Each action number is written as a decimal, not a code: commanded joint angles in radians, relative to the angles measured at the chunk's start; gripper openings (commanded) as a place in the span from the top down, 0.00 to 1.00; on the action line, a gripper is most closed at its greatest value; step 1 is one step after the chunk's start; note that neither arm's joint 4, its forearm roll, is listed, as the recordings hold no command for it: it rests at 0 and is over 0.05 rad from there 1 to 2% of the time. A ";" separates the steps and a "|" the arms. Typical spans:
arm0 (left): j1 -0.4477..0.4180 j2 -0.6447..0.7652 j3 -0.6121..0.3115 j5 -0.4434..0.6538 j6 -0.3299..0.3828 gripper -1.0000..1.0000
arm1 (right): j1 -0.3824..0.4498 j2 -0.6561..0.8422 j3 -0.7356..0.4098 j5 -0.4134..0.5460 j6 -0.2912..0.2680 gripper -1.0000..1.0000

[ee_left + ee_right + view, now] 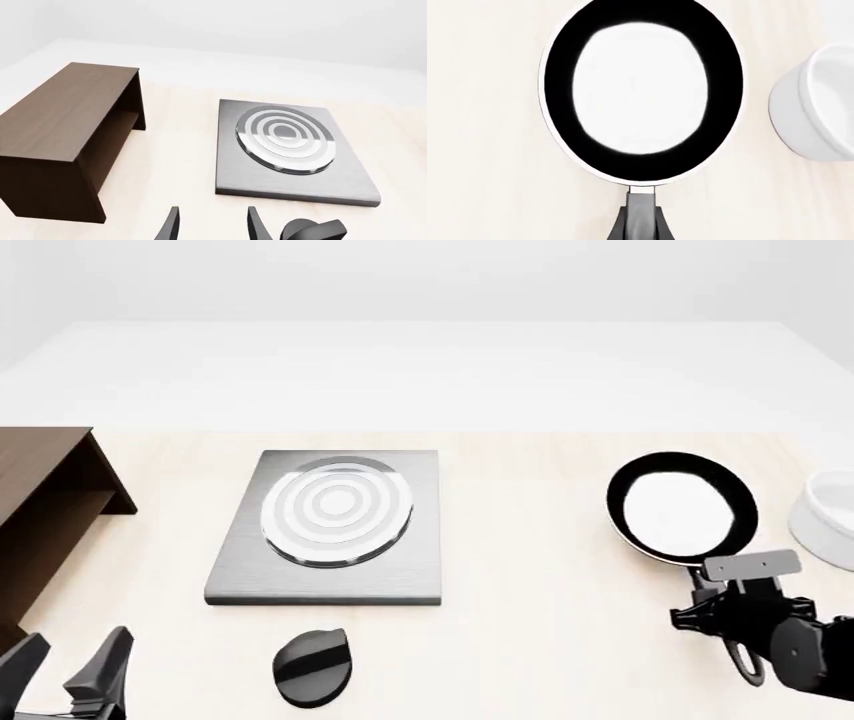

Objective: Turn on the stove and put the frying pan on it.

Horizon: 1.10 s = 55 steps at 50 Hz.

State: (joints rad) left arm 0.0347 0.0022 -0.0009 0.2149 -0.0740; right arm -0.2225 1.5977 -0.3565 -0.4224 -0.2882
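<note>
The right hand [731, 612] and its arm cover most of the frying pan's handle [641, 220]. At three o'clock the frame edge cuts the white bowl [830, 515]; at nine o'clock, the brown cabinet [47, 502]. The left hand [70, 665] is cropped at seven o'clock.

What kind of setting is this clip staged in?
Most likely a mock kitchen worktop in a simulator: a stove plate with its knob, a frying pan beside a white bowl, and a brown wooden cabinet, all on a pale table.
</note>
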 commanded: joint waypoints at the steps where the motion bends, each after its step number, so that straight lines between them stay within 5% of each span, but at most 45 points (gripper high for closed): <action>1: 0.000 0.000 0.001 0.001 0.000 0.00 | 0.000 -0.121 0.000 0.059 -0.005 1.00; 23: -0.002 0.000 0.001 0.000 -0.008 0.00 | 0.112 -0.337 -0.035 0.264 -0.011 1.00; 55: -0.003 -0.001 0.001 -0.002 -0.004 0.00 | 0.465 -0.186 -0.247 0.331 0.114 1.00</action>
State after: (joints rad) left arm 0.0316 0.0018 -0.0009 0.2120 -0.0820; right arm 0.1419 1.3702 -0.5117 -0.1030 -0.2221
